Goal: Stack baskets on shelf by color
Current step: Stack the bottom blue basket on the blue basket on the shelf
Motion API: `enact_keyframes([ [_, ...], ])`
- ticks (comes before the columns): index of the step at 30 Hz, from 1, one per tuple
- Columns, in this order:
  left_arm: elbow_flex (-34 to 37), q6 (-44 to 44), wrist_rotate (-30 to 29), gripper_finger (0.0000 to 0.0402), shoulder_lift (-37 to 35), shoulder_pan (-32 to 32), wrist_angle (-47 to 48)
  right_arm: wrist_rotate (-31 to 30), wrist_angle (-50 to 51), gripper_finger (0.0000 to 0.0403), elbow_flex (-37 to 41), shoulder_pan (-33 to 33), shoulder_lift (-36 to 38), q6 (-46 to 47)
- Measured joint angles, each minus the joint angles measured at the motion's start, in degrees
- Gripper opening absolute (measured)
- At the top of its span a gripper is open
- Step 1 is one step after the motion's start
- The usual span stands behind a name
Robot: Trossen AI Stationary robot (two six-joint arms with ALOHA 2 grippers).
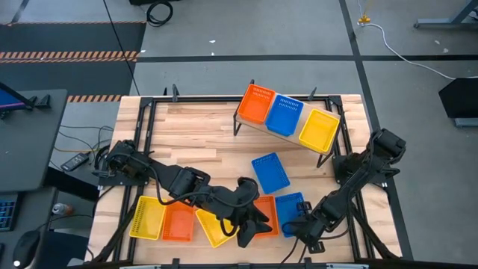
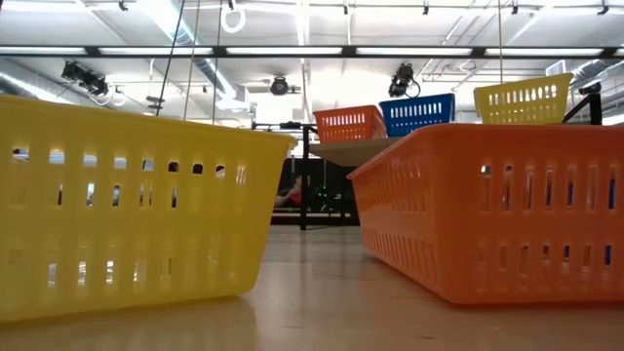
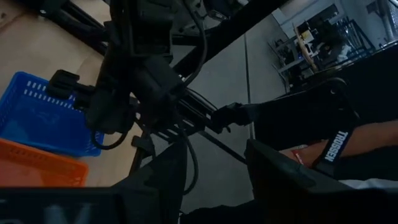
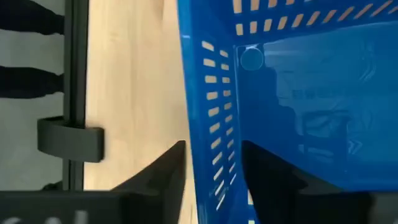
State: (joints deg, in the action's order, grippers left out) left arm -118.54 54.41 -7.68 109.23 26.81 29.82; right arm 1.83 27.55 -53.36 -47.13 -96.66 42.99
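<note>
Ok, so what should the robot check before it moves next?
1. Right tool astride the front blue basket wall: ok, one finger inside and one outside.
2. Right tool closed on that wall: not ok, it is open.
3. Matching spot on the shelf: ok, the shelf blue basket sits between the shelf orange basket and the shelf yellow basket.
4. Left tool out of the way: cannot tell; it is open and close by, over the table orange basket.
5. Front blue basket free of the table orange basket: cannot tell.
</note>
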Motion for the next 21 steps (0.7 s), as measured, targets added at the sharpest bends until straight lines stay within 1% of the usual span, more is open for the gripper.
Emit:
enact_keyframes([
  [2, 0.0, 0.0, -0.02, 0.0172, 0.0, -0.02, 0.03, 0.15, 0.32, 0.0119, 0.0, 0.0, 0.23, -0.03],
  [6, 0.0, -0.67, -0.02, 0.0172, 0.0, -0.02, 0.02, 0.41, 4.0, 0.0027, -0.13, 0.0, 3.05, -0.65],
  [7, 0.0, -0.93, -0.02, 0.0172, 0.0, -0.02, 0.03, 0.79, 5.1, 0.0015, -0.13, 0.02, 4.07, -1.21],
  [9, 0.0, -1.32, -0.01, 0.0172, 0.0, -0.02, 0.11, 1.52, 7.11, 0.0014, -0.36, 0.0, 6.23, -1.74],
  [11, 0.0, -1.47, -0.02, 0.0172, 0.02, 0.0, 0.29, 2.4, 11.77, 0.0012, -1.87, 0.0, 8.93, -1.97],
  [13, 0.0, -1.51, -0.02, 0.0172, 0.02, -0.02, 0.35, 2.73, 15.9, 0.0008, -4.41, 0.0, 11.91, -2.95],
  [15, 0.0, -1.53, -0.02, 0.0172, 0.02, -0.02, 0.41, 1.79, 19.04, 0.0008, -7.54, 0.01, 14.88, -4.77],
  [18, 0.0, -1.68, -0.02, 0.0172, 0.04, -0.01, 0.48, -3.07, 23.79, 0.0007, -13.23, 1.24, 18.57, -7.9],
  [21, 0.0, -1.68, -0.02, 0.0172, 0.04, 0.01, 0.48, -10.93, 28.95, 0.0006, -19.09, 4.47, 20.98, -11.32],
])
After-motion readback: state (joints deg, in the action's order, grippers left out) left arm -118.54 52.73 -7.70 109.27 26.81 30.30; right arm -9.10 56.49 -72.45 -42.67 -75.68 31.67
